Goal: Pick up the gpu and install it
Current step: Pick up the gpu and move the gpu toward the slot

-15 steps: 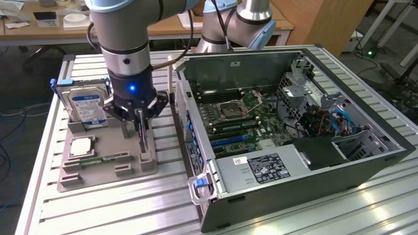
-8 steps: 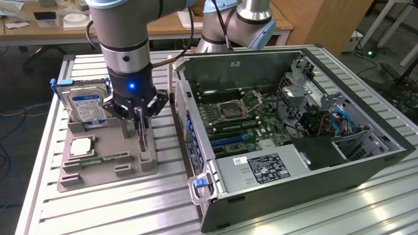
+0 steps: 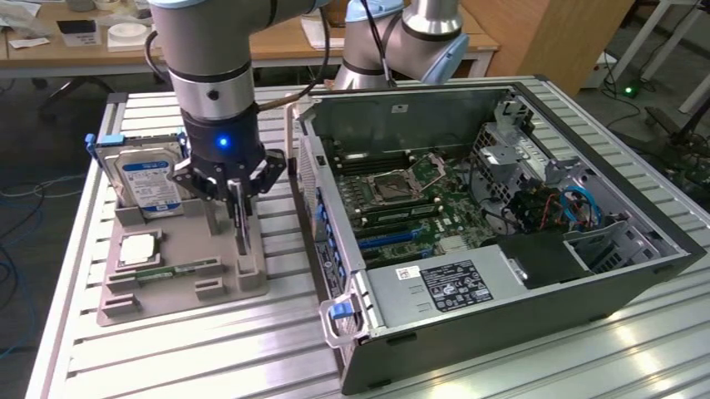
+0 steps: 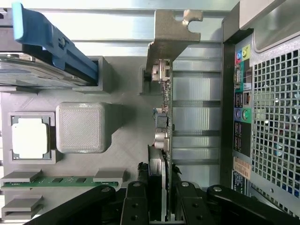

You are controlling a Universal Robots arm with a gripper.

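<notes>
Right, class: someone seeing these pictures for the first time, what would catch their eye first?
Most likely the open computer case on the exterior view's right, its motherboard laid bare. Next comes the arm's black claw, closed on the gpu, which stands on edge in the gray holder beside the case. A blue-labelled hard drive stands upright in that holder, further to the exterior view's left.

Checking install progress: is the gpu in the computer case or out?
Out. The gpu stands on edge in the grey holder beside the case, pincer clamped on it.
</notes>
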